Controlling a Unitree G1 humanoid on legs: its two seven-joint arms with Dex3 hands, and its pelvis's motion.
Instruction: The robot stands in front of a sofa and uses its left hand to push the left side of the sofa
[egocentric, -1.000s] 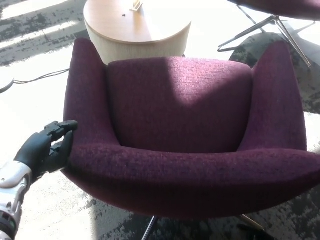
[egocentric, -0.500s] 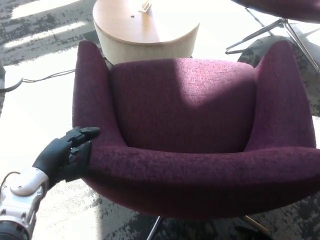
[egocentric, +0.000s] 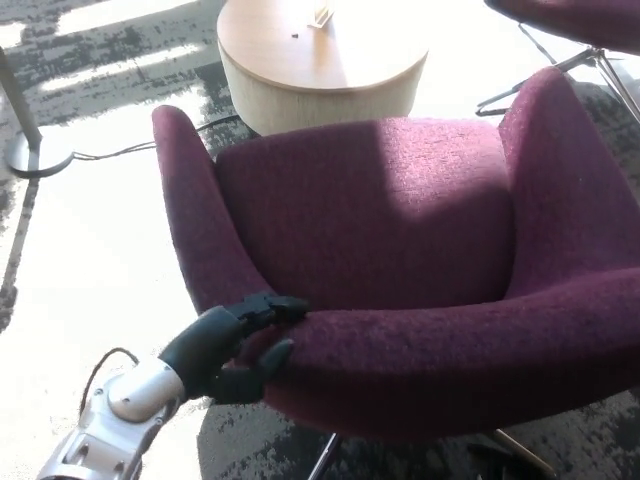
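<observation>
A purple fabric sofa chair (egocentric: 400, 250) fills the middle of the head view, its backrest rim nearest me and its seat facing away. My left hand (egocentric: 232, 343) presses against the outer left corner of the rim, fingers apart, thumb on top of the fabric and a finger against the side. It holds nothing. The silver forearm (egocentric: 115, 425) comes in from the lower left. My right hand is out of the picture.
A round wooden table (egocentric: 320, 60) stands just beyond the sofa. A lamp base (egocentric: 35, 155) with a black cable sits at the far left. Another purple chair's metal legs (egocentric: 590, 65) show at the top right. The sofa's own metal legs (egocentric: 325, 455) are below.
The sofa has turned counterclockwise, its near left corner swinging to the right. My left hand has followed it right and back toward me, staying on the corner. The camera has also shifted.
</observation>
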